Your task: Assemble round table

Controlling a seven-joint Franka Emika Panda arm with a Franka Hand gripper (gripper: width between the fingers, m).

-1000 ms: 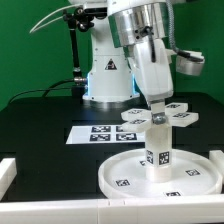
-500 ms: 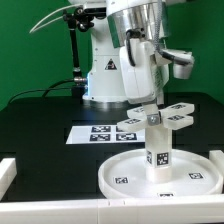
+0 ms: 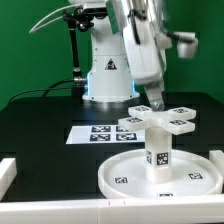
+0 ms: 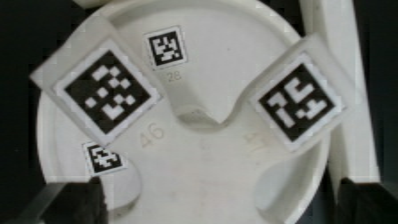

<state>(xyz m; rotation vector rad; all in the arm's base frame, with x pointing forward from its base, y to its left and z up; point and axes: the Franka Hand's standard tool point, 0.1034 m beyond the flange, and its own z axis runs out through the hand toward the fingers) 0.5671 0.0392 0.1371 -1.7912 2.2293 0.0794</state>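
Note:
The large rimmed round disc [image 3: 125,172] lies flat near the table's front. The short thick leg [image 3: 157,150] stands upright at its centre. The cross-shaped foot piece [image 3: 160,122] rests on top of the leg. My gripper [image 3: 151,102] hangs just above the foot piece, apart from it, open and empty. In the wrist view the foot piece [image 4: 196,100] with its square tags fills the frame, with the disc [image 4: 222,185] under it. My gripper [image 4: 217,202] shows there as two dark fingers [image 4: 71,200] set wide at the picture's edge.
The marker board [image 3: 95,133] lies behind the disc. White border rails stand at the exterior view's left [image 3: 8,172], right [image 3: 216,160] and front [image 3: 60,212]. The robot's base [image 3: 105,70] is at the back.
My gripper has let go of the foot piece and risen above it, tilting toward the back. The foot piece stays on the leg.

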